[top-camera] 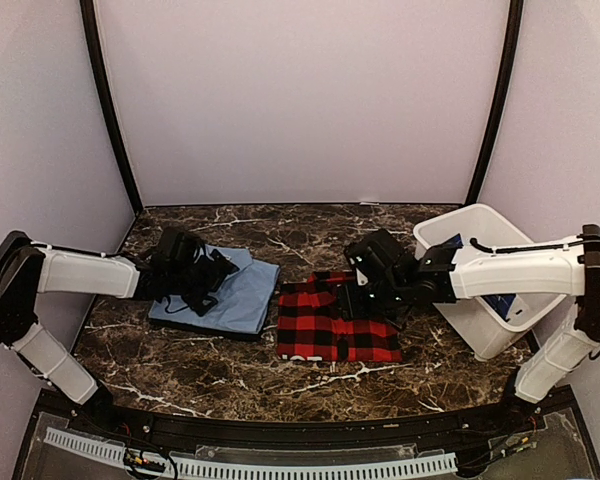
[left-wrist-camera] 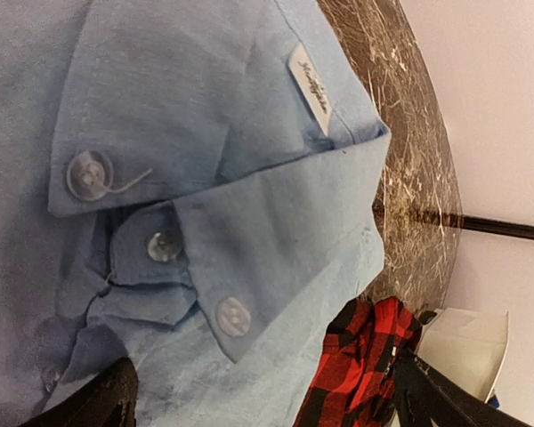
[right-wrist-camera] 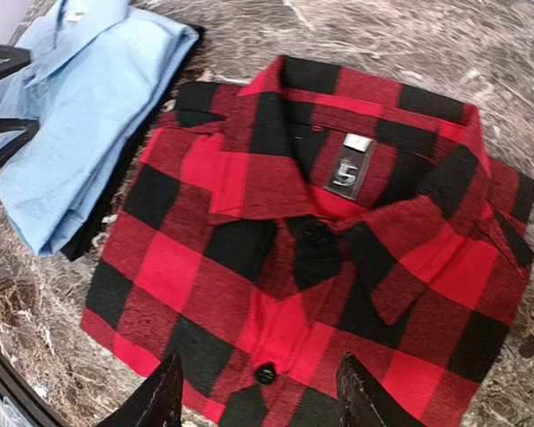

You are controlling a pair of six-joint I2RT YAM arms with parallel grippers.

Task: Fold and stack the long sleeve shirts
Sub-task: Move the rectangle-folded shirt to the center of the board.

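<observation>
Hovering over the folded red checked shirt [top-camera: 335, 330], the right gripper [right-wrist-camera: 262, 396] has its jaws half spread, pinching nothing. The button line runs straight out between them, collar at the end away from the fingers. The blue shirt [top-camera: 235, 295] lies just beside it, leftward, under the left gripper [left-wrist-camera: 262, 405], jaws wide and empty. The right arm is nearer, reaching past the white bin [top-camera: 480, 335]; its lift, I'd say.

flannel [top-camera: 325, 325], blue shirt [top-camera: 238, 295] — slim gap, bin [top-camera: 485, 335] right
</observation>
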